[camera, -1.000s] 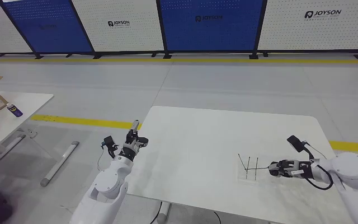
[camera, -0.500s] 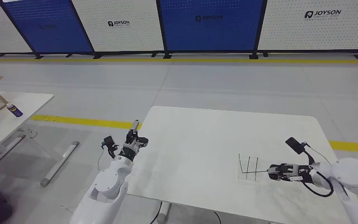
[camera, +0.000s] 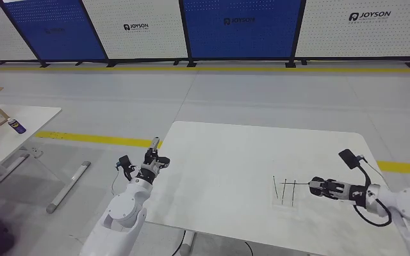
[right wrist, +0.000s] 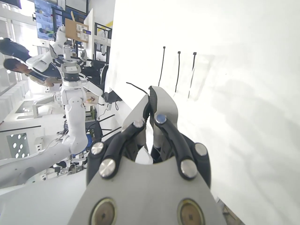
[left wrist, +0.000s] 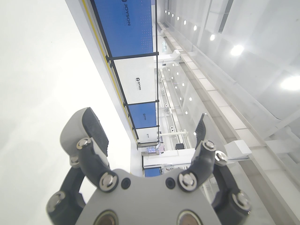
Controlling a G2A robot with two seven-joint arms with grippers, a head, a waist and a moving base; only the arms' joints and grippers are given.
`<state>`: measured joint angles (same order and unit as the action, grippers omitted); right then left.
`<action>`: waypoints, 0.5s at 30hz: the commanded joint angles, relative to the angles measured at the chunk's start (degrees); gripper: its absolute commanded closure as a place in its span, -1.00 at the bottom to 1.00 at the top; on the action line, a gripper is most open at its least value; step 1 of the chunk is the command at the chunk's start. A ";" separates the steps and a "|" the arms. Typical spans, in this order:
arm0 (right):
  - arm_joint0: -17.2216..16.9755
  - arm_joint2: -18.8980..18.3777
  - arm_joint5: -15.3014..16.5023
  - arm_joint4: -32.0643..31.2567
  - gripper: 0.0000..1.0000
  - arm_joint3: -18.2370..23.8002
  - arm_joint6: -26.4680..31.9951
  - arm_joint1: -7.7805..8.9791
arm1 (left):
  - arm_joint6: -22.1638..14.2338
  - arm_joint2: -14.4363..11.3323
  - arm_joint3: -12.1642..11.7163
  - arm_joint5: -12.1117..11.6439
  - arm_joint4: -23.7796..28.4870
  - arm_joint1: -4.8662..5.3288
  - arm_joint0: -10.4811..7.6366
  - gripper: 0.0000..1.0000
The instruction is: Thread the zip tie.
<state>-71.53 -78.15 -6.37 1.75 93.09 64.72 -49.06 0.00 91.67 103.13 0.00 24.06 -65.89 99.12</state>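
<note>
Big white table [camera: 224,160] takes up most of the scene. The left gripper [left wrist: 146,122] sits at the table's left edge, fingers spread wide with nothing between them. The right gripper [right wrist: 150,92] is over near the right edge, clamped tight on a thin black zip tie [right wrist: 137,87], just beside a little clear base [camera: 288,200] with three more ties [right wrist: 178,71] standing upright in it.

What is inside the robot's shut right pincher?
A thin black zip tie is pinched in the right gripper, with one end sticking out. The part between the pads is covered, so I can't see it.
</note>
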 commanded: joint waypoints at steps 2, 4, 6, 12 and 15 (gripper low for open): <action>0.05 0.05 -0.08 -0.02 1.00 -0.06 0.07 -0.01 | 0.00 0.00 0.00 0.00 0.00 0.00 0.00 -1.00; 0.05 0.05 -0.08 -0.02 1.00 -0.06 0.07 -0.01 | 0.00 0.00 0.00 0.00 0.00 0.00 0.00 -1.00; -1.03 0.94 1.18 -2.72 1.00 1.20 -3.32 -0.10 | 0.00 0.00 0.00 0.00 0.00 0.00 0.00 -1.00; -3.83 0.42 12.07 -4.93 1.00 6.12 -11.85 -0.28 | 0.00 0.00 0.00 0.00 0.00 0.00 0.00 -1.00; -5.53 -0.31 20.04 -5.79 1.00 8.77 -15.46 -0.30 | 0.00 0.00 0.00 0.00 0.00 0.00 0.00 -1.00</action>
<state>-76.47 -78.29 9.94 -3.92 100.92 50.36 -49.35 0.00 91.67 103.13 0.00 24.06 -65.89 99.12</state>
